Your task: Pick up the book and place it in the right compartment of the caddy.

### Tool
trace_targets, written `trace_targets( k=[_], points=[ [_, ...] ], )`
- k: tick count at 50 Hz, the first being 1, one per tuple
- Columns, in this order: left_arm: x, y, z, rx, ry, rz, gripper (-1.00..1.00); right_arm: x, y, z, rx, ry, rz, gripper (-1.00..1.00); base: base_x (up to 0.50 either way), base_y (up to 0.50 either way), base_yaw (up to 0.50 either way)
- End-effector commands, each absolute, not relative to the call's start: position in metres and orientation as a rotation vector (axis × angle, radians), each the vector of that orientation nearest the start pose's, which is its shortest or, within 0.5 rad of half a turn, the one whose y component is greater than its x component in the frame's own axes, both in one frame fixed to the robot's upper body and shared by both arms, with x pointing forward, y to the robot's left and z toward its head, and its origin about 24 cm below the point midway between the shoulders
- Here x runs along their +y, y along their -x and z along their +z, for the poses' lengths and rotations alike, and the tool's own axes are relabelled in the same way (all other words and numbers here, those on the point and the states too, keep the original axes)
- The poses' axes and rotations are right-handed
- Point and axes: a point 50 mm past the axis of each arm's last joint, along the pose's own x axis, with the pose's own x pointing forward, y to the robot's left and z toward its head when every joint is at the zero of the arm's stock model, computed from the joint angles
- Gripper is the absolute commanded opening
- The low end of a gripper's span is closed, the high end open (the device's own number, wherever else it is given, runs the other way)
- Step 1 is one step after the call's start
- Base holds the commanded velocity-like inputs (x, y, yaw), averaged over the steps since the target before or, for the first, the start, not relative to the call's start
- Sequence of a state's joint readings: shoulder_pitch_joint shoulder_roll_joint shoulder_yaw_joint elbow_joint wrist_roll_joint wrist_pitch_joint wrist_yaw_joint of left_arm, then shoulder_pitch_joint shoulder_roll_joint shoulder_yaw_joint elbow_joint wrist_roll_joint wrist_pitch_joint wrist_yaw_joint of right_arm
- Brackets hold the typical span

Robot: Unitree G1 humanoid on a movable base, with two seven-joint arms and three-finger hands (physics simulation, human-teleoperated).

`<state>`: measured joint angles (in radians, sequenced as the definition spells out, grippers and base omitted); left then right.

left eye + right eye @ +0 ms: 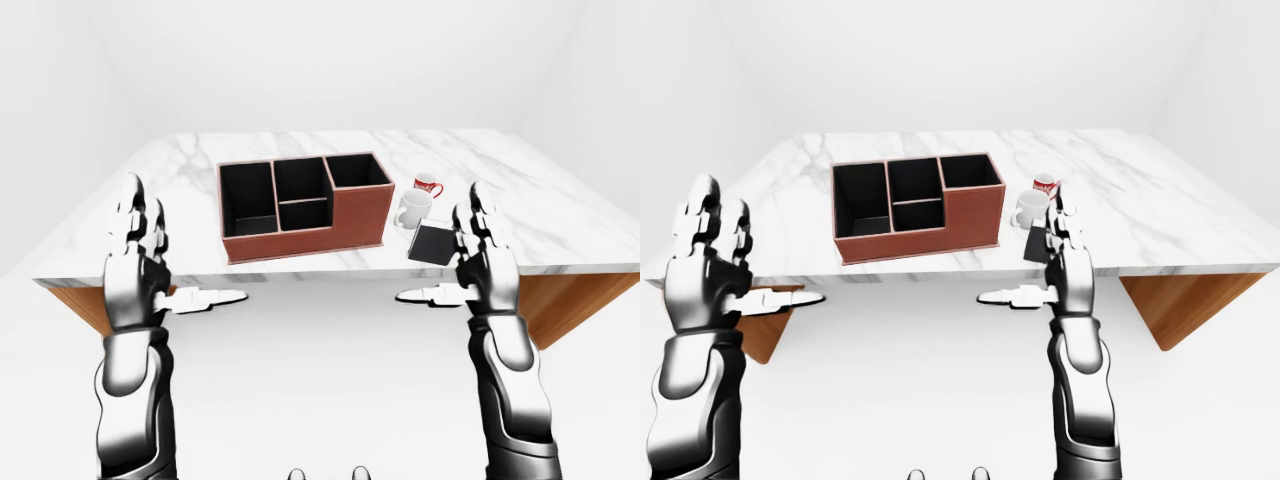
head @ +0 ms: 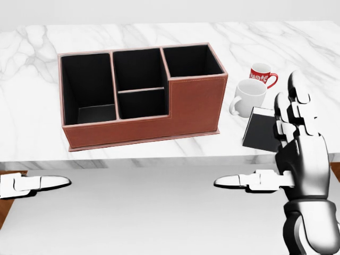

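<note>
Just past the raised fingers (image 2: pixel 295 101) of the right hand (image 2: pixel 303 154), toward the top-left in the head view, the book (image 2: pixel 259 129) stands tilted on the marble table (image 2: pixel 159 34), partly hidden by those fingers. The hand is spread, thumb pointing left, grasping nothing. The caddy (image 2: pixel 143 95) sits left of the book, its right compartment empty, with a white mug (image 2: pixel 248 96) and a red mug (image 2: pixel 261 74) between and beyond. The left hand (image 1: pixel 135 265) is spread too, well apart from everything.

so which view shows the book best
The left-eye view: the book shows nearly whole beside the right hand. In the head and right-eye views that hand covers part of it.
</note>
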<state>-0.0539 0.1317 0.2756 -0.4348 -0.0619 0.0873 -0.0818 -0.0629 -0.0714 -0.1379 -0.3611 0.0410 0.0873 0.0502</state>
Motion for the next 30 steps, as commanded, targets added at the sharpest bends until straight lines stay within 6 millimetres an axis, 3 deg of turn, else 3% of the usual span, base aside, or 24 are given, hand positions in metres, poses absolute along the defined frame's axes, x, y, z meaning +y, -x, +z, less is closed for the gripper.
trace_targets(
  k=[1, 5, 11, 19, 30],
  points=[
    [0.235, -0.200, 0.227, -0.753, -0.214, 0.201, 1.00, -0.192, -0.233, 0.182, -0.554, 0.093, -0.075, 1.00, 0.00, 0.00, 0.00],
    [0.235, -0.191, 0.240, -0.824, -0.224, 0.204, 1.00, -0.192, -0.226, 0.198, -0.633, 0.107, -0.075, 1.00, 0.00, 0.00, 0.00],
    [0.233, -0.191, 0.239, -0.820, -0.226, 0.196, 1.00, -0.191, -0.217, 0.213, -0.711, 0.120, -0.066, 1.00, 0.00, 0.00, 0.00],
    [0.233, -0.192, 0.238, -0.814, -0.228, 0.195, 1.00, -0.190, -0.219, 0.209, -0.691, 0.122, -0.059, 1.00, 0.00, 0.00, 0.00],
    [0.234, -0.191, 0.239, -0.820, -0.226, 0.198, 1.00, -0.190, -0.217, 0.210, -0.694, 0.130, -0.056, 1.00, 0.19, -0.41, 0.00]
  ],
)
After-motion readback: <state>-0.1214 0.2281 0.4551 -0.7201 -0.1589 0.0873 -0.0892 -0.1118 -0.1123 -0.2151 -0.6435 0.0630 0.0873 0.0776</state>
